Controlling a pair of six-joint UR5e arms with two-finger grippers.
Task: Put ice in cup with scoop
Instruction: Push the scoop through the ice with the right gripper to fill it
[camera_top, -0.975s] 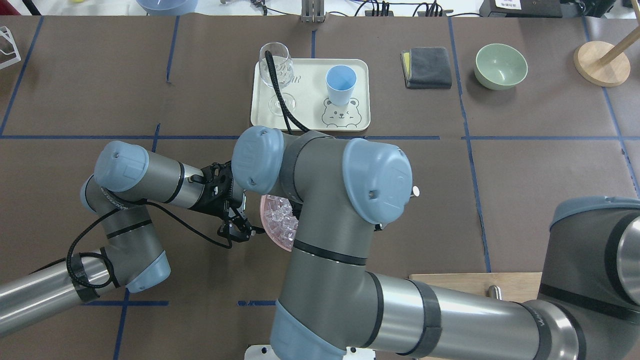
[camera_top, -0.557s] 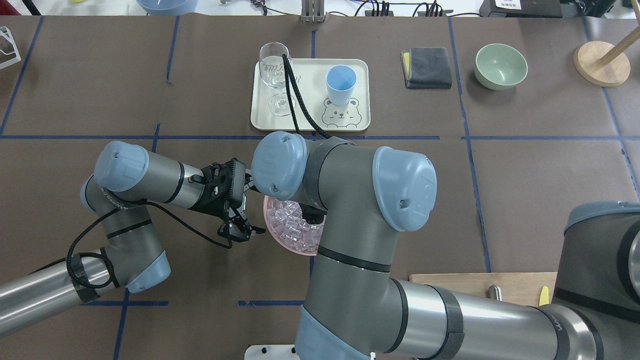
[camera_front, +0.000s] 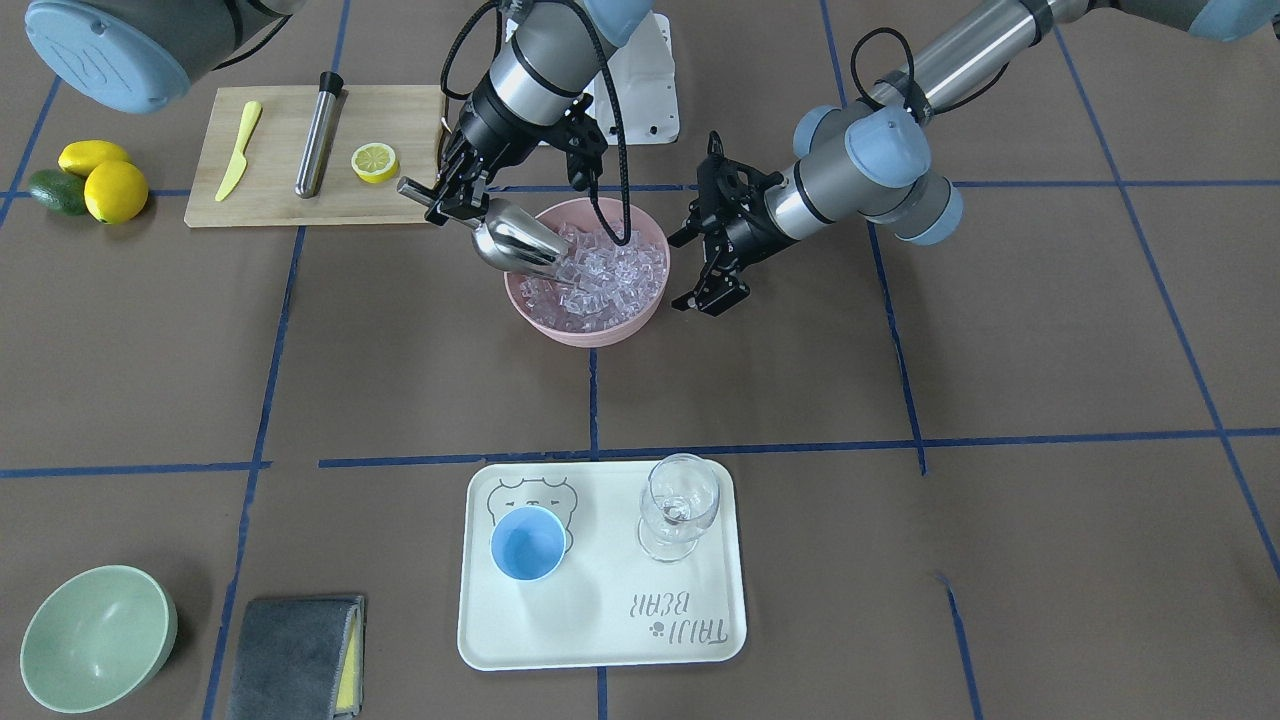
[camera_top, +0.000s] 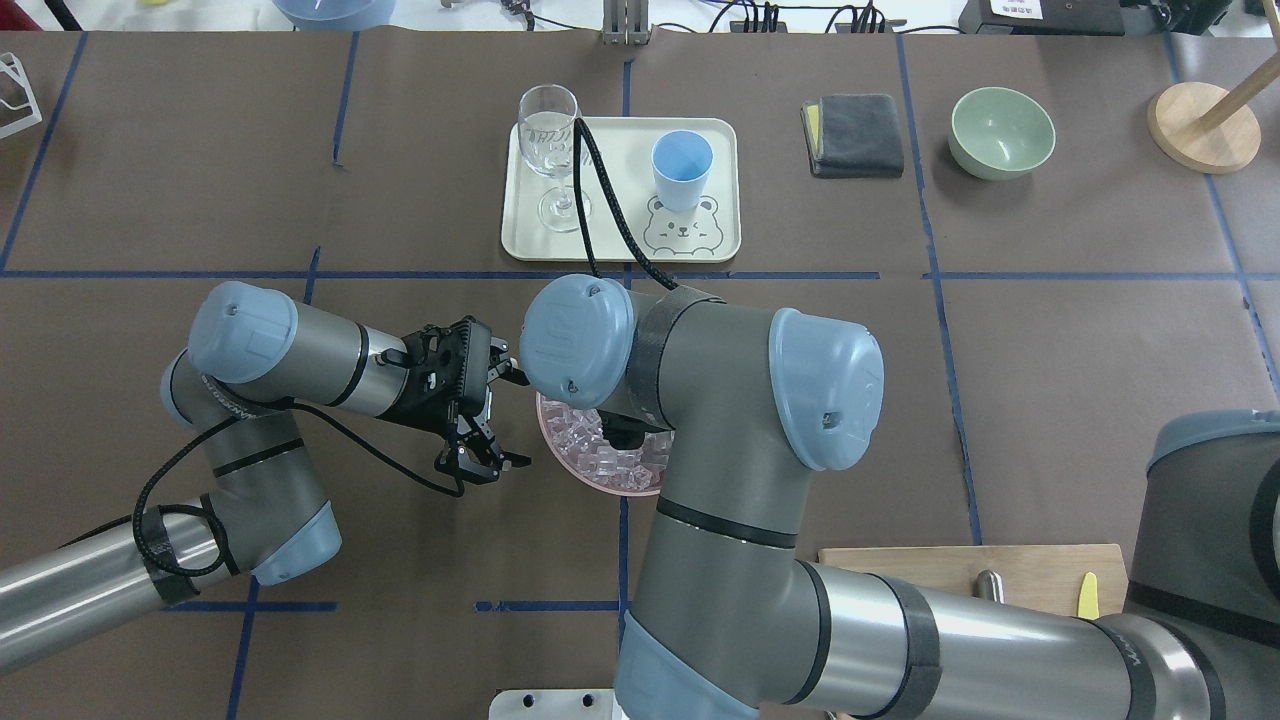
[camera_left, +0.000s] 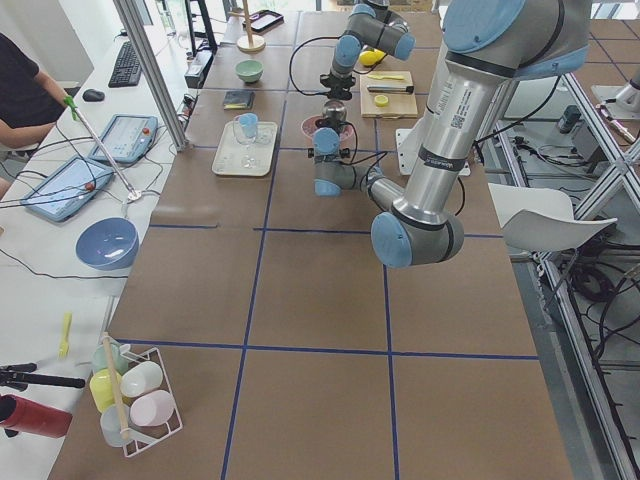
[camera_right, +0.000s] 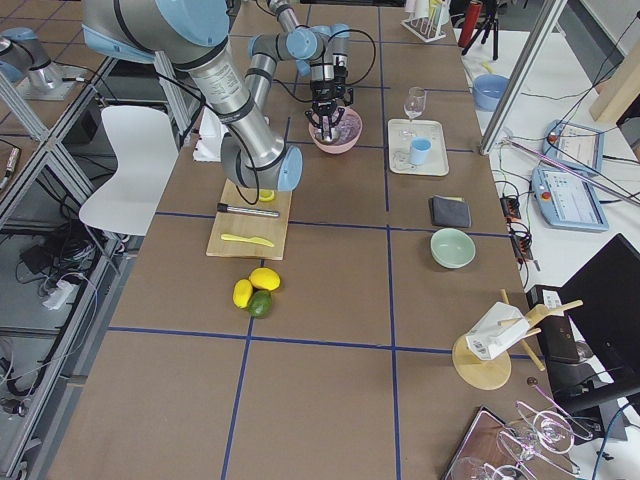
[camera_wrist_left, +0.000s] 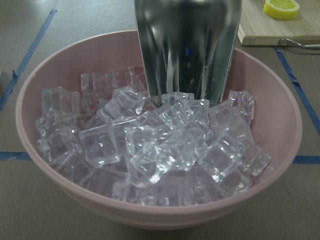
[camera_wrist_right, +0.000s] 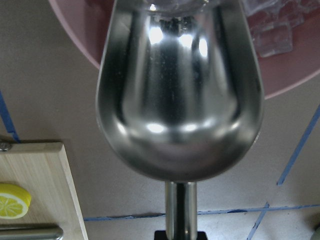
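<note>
Front-on: clamps scoop (camera_front: 515, 240) by its rod in right gripper (camera_front: 447, 197), trough nosed into ice (camera_front: 605, 275) in pink bowl (camera_front: 590, 336); holds left gripper (camera_front: 708, 292) spread, empty, just beside that bowl, cup (camera_front: 528, 543) well beyond. From left wrist: looks hard, slick, probably light; keep trough level.

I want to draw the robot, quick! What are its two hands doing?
The left gripper is open and empty.
The right gripper is shut on the scoop.

The scoop (camera_front: 515, 238) rests in ice (camera_front: 600, 280) in the bowl (camera_front: 590, 335), seemingly touching; cup (camera_front: 528, 543) beside glass (camera_front: 680, 505) on tray (camera_front: 600, 640).
</note>
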